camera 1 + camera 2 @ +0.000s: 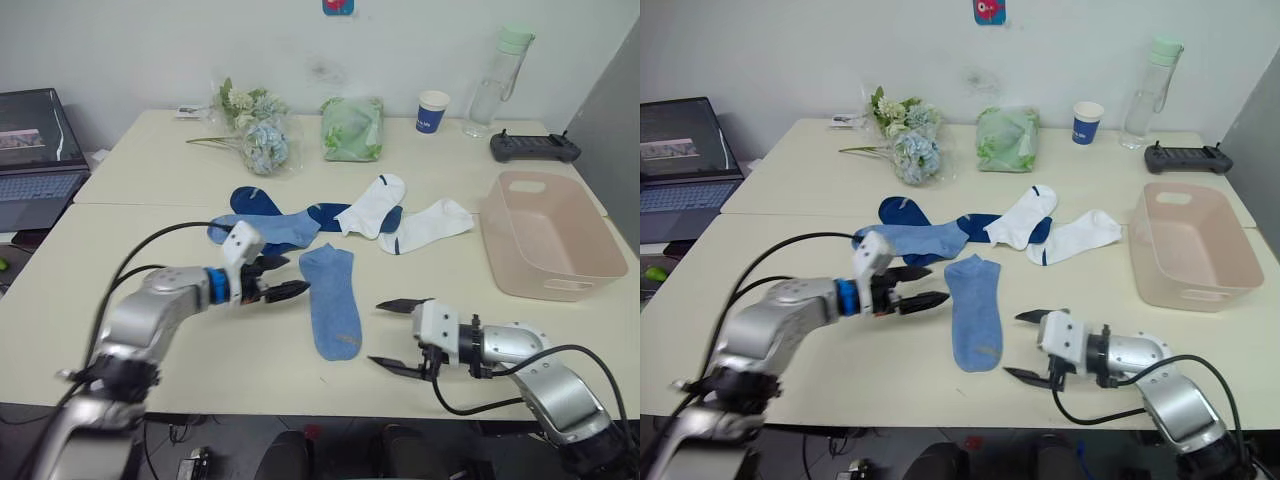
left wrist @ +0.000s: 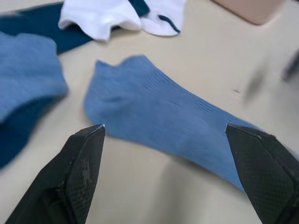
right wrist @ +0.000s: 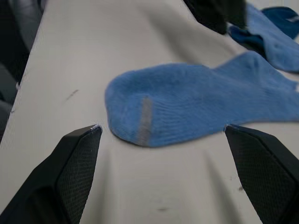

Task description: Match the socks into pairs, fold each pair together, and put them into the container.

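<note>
Both sets of jaws stand spread and empty. My left gripper [image 1: 283, 283] hangs just beside the cuff end of the lone light blue sock [image 1: 331, 300], fingers aimed across it; my right gripper [image 1: 401, 336] sits low at the table [image 1: 450, 150] edge, near that sock's toe end and facing it, so the two bracket the sock along its length, which I judge is the stance for lifting or folding it. The sock lies flat, set apart from the heap, probably so it can be worked alone. Its mate, the second light blue sock [image 1: 268, 229], lies behind the left gripper, draped over a dark navy sock [image 1: 252, 201]; another navy sock [image 1: 335, 213] shows under the two white socks [image 1: 372, 205], which overlap near the middle. No pair is joined yet. The pink container [image 1: 552, 240] waits empty off to the right, well apart from the socks, within the right arm's side. Flowers [image 1: 255, 128], a green cloth bundle [image 1: 352, 128], a blue cup [image 1: 432, 111] and a bottle [image 1: 497, 80] stand along the far edge, out of the working area.
</note>
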Motion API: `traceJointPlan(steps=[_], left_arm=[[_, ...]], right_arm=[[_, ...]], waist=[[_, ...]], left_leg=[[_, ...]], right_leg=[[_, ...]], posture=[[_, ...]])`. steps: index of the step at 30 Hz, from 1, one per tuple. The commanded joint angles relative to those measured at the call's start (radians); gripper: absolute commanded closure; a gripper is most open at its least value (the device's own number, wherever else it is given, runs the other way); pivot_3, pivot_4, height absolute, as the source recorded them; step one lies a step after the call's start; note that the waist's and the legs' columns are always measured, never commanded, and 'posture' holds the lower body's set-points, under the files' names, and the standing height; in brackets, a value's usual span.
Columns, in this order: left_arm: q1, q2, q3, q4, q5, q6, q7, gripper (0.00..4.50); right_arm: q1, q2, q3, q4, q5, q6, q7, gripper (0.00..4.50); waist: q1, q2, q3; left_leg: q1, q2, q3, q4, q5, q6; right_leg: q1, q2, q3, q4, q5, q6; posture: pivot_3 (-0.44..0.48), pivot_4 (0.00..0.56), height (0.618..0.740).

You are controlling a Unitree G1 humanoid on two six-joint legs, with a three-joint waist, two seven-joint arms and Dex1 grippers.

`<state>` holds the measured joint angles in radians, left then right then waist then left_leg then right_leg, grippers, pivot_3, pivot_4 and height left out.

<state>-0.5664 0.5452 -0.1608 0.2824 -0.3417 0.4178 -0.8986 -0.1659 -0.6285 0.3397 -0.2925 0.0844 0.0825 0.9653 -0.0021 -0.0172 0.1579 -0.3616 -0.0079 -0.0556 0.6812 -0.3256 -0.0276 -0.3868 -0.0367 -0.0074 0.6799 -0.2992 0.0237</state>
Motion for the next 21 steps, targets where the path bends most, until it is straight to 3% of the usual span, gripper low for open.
traceJointPlan(steps=[1, 5, 6, 9, 19, 21], left_arm=[[-0.1, -0.059, -0.025, 0.177, 0.108, -0.161, 0.031, 0.25], [-0.15, -0.1, -0.053, 0.29, 0.181, -0.228, -0.001, 0.25], [-0.154, -0.103, -0.056, 0.303, 0.192, -0.233, -0.011, 0.43], [-0.153, -0.101, -0.051, 0.322, 0.215, -0.239, -0.028, 1.17], [-0.133, -0.103, -0.022, 0.313, 0.237, -0.237, -0.03, 4.24], [-0.126, -0.101, -0.017, 0.299, 0.234, -0.228, -0.031, 4.5]], right_arm=[[-0.037, 0.009, 0.057, 0.066, -0.064, -0.119, 0.032, 0.0], [-0.077, 0.042, 0.09, 0.152, -0.111, -0.183, 0.019, 0.0], [-0.085, 0.047, 0.093, 0.171, -0.122, -0.2, 0.017, 0.0], [-0.098, 0.062, 0.091, 0.198, -0.132, -0.222, 0.006, 0.58], [-0.103, 0.1, 0.068, 0.23, -0.126, -0.216, -0.015, 3.92], [-0.103, 0.1, 0.064, 0.233, -0.121, -0.215, -0.013, 4.44]], waist=[[-0.001, -0.001, 0.0], [-0.008, -0.001, 0.0], [-0.012, -0.001, 0.0], [-0.017, -0.001, 0.0], [-0.019, -0.001, 0.0], [-0.021, -0.001, 0.0]], left_leg=[[-0.001, 0.0, 0.0, 0.0, 0.0, 0.0], [-0.002, 0.001, 0.001, 0.0, 0.002, -0.004], [-0.002, 0.001, 0.001, 0.0, 0.002, -0.004], [-0.001, 0.001, 0.0, 0.0, 0.002, -0.004], [-0.001, 0.001, -0.003, 0.0, 0.005, -0.003], [-0.001, 0.001, -0.003, 0.0, 0.005, -0.004]], right_leg=[[-0.001, 0.001, -0.001, 0.0, 0.0, 0.0], [-0.002, -0.001, 0.0, -0.001, 0.0, 0.0], [-0.002, -0.001, -0.001, -0.001, 0.0, 0.0], [-0.002, -0.001, -0.001, 0.0, 0.0, 0.0], [-0.001, -0.001, -0.002, 0.002, 0.002, 0.0], [-0.001, -0.001, -0.002, 0.002, 0.003, 0.0]], posture=[[0.0, 0.15, 0.74], [0.0, 0.15, 0.74], [0.0, 0.15, 0.74], [0.0, 0.15, 0.74], [0.0, 0.15, 0.74], [0.0, 0.15, 0.74]])
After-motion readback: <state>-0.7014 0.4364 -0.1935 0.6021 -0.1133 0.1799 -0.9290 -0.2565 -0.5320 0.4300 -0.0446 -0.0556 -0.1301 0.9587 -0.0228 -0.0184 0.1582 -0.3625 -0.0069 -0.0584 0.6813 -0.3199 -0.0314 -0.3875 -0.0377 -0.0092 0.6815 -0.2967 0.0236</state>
